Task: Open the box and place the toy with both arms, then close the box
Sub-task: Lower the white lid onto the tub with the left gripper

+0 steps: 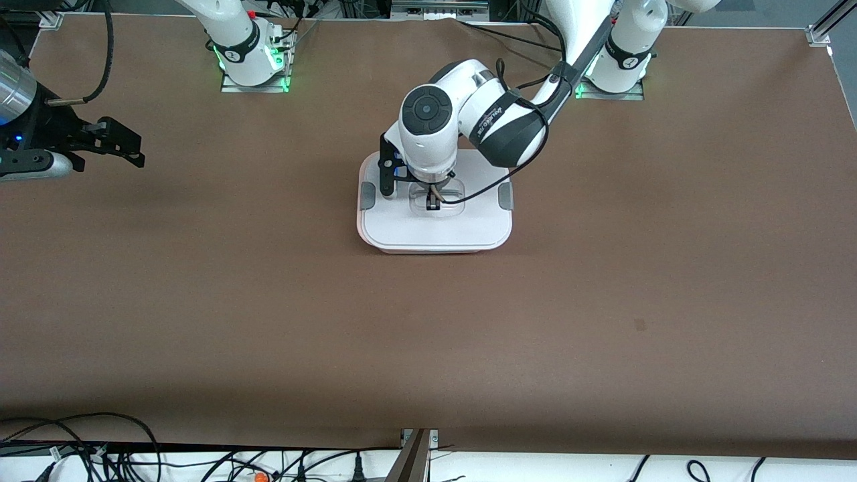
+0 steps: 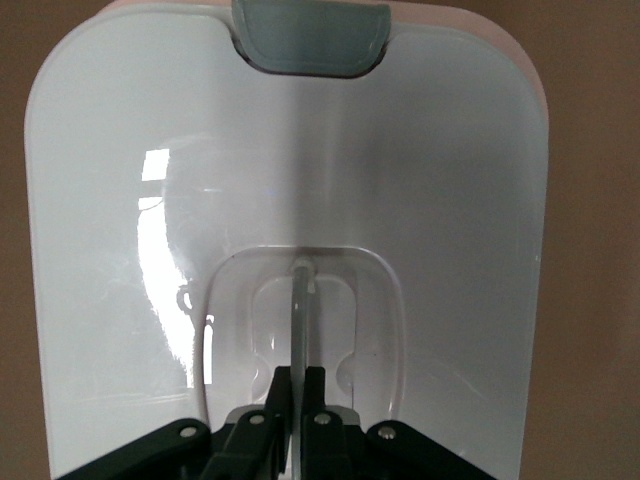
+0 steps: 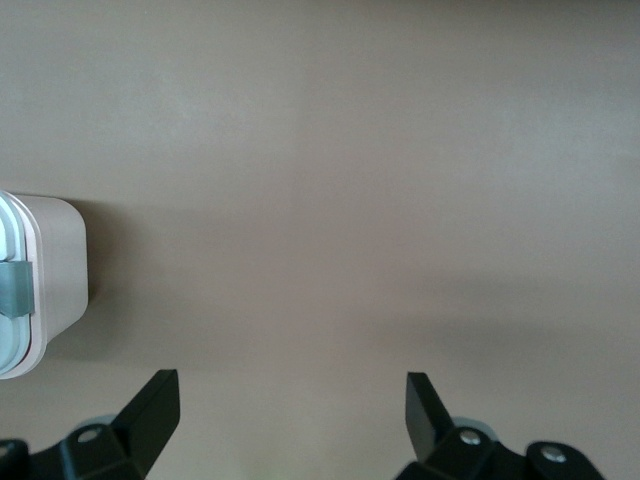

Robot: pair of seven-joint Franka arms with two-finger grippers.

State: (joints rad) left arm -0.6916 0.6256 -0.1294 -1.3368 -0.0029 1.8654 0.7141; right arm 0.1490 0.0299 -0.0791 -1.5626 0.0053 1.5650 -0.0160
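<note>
box (image 1: pixel 435 221) sits mid-table, lid (image 2: pixel 420 200) held just over it. left gripper (image 1: pixel 434 199) is pinched tight on the thin handle (image 2: pixel 303 310) in the lid's recess. looks like light, slick, stiff plastic, so that's the spot. right gripper (image 3: pixel 290 410) waits spread wide over the table's right-arm end.

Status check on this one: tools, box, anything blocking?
Left tool shut on the lid handle, box not closed yet. Right tool open, waiting over bare table at its own end. Toy not in sight. Nothing blocking.
</note>
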